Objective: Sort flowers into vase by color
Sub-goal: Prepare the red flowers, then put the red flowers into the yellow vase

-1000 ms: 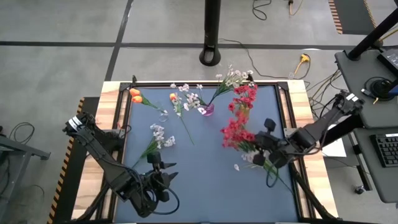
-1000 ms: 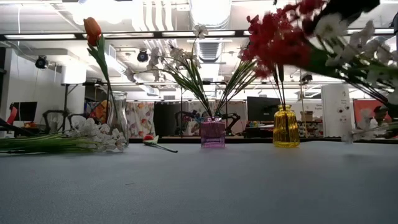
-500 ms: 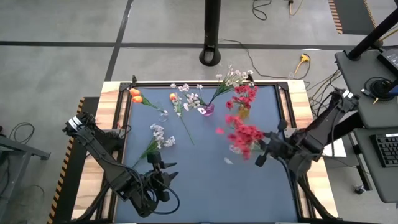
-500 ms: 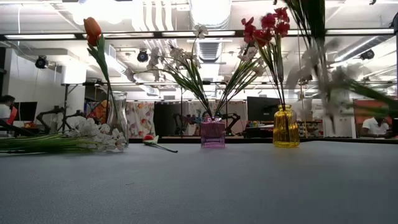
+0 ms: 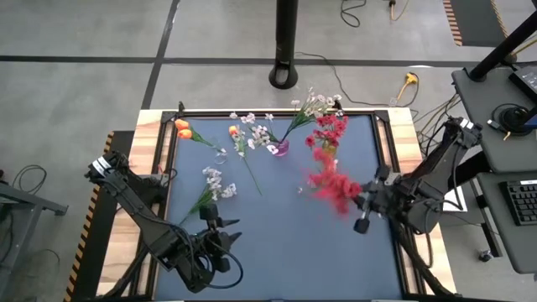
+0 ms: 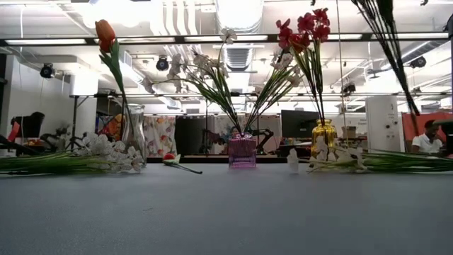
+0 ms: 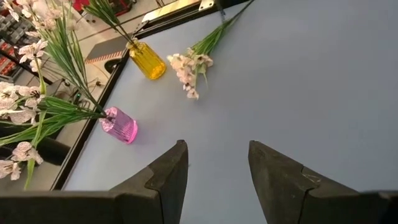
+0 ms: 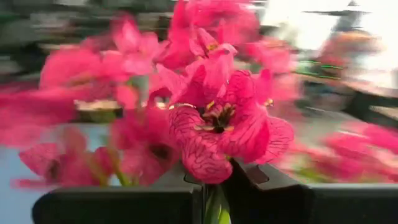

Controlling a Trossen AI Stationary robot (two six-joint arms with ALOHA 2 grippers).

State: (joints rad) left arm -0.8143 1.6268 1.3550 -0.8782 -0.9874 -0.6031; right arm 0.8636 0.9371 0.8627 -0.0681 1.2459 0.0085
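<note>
No legible text, label, brand, number or sign found in any view. Vases, flowers, table surface and arm housings carry no readable markings. Background screens and fixtures in the room beyond the table's far edge show nothing that can be read.

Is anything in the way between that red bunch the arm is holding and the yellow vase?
Nothing visible. The right gripper holds the red spray above the table, just short of the yellow vase. Only red flowers already in that vase crowd its mouth; a white spray lies flat on the table nearby.
</note>
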